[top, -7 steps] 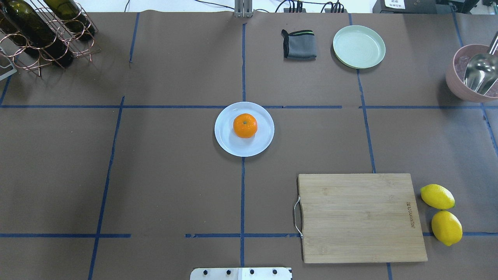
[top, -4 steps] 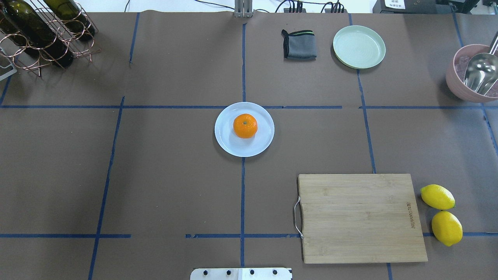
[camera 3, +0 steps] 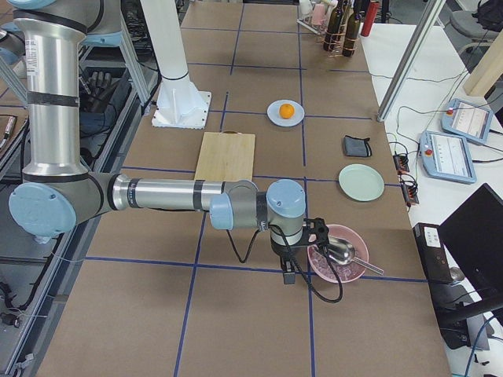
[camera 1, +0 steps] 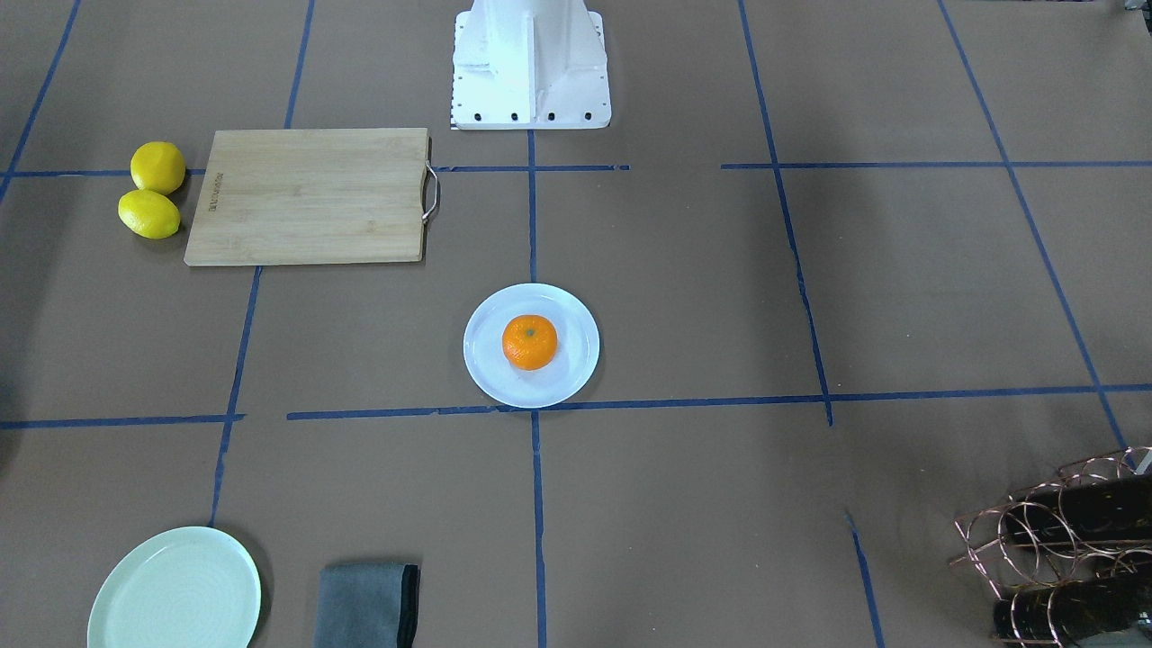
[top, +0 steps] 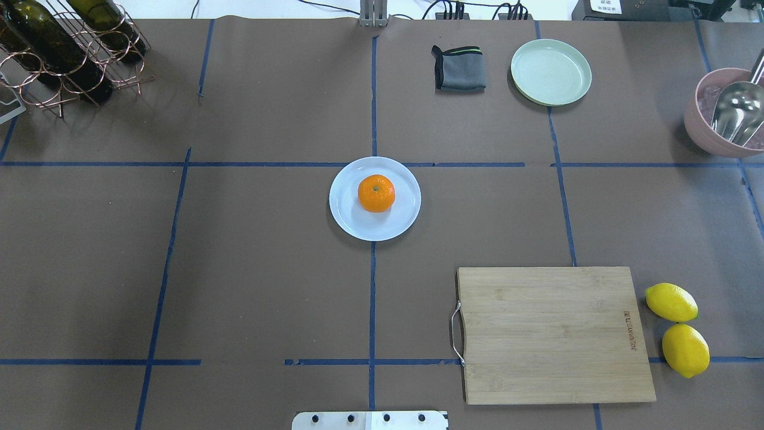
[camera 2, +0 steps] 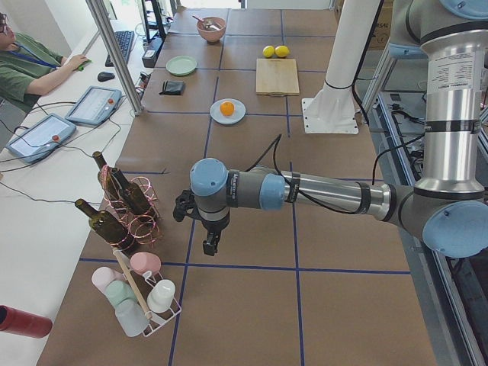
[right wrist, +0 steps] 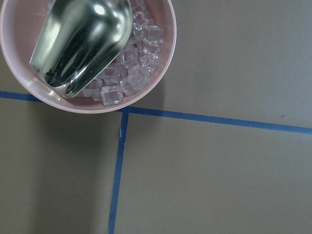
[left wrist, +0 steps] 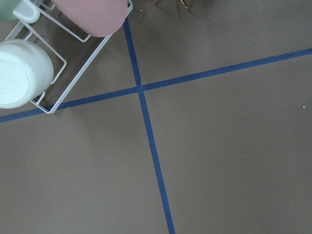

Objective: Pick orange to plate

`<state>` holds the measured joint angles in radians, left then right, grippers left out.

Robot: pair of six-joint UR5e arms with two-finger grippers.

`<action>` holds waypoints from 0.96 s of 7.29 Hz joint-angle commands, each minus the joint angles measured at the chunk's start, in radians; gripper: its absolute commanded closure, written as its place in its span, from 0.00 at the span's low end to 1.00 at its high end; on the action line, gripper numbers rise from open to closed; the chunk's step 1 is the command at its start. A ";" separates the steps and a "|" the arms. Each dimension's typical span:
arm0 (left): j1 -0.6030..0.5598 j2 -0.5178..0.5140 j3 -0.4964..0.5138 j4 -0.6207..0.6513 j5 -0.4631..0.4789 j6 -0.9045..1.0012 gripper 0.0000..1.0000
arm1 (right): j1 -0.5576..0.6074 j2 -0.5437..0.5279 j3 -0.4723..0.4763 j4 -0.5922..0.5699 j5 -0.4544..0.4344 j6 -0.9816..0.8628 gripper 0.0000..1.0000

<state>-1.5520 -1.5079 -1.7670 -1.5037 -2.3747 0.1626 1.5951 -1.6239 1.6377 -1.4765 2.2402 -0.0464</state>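
Left pincer (camera 2: 207,245), right pincer (camera 3: 288,275) far off; orange (top: 376,193) bright, dimple up, on plate (top: 356,225).

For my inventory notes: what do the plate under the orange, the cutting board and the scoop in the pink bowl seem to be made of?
The plate: pale bluish-white, smooth, faintly glossy; plastic or ceramic, cannot tell. The cutting board: light wood, likely bamboo, matte, visible strips of grain. The scoop: polished metal, mirror-like reflections.

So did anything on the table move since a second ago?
Nothing visibly changed. The orange sits on the bluish-white plate just as before, and the cutting board and lemons are where they were.
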 commanded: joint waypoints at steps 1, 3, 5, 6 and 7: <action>0.001 0.000 0.000 -0.003 0.000 0.002 0.00 | -0.001 -0.010 -0.012 -0.002 0.004 0.005 0.00; 0.001 -0.001 0.000 -0.003 0.000 0.005 0.00 | -0.001 -0.033 -0.010 -0.001 0.004 0.003 0.00; 0.001 -0.001 0.000 -0.003 0.000 0.005 0.00 | -0.003 -0.033 -0.010 -0.001 0.006 0.003 0.00; 0.001 -0.002 0.000 -0.003 0.000 0.003 0.00 | -0.004 -0.033 -0.012 -0.001 0.006 0.005 0.00; 0.001 0.000 -0.002 -0.003 0.000 0.003 0.00 | -0.004 -0.033 -0.012 -0.002 0.006 0.003 0.00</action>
<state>-1.5509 -1.5090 -1.7676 -1.5064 -2.3745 0.1662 1.5916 -1.6563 1.6266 -1.4775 2.2457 -0.0421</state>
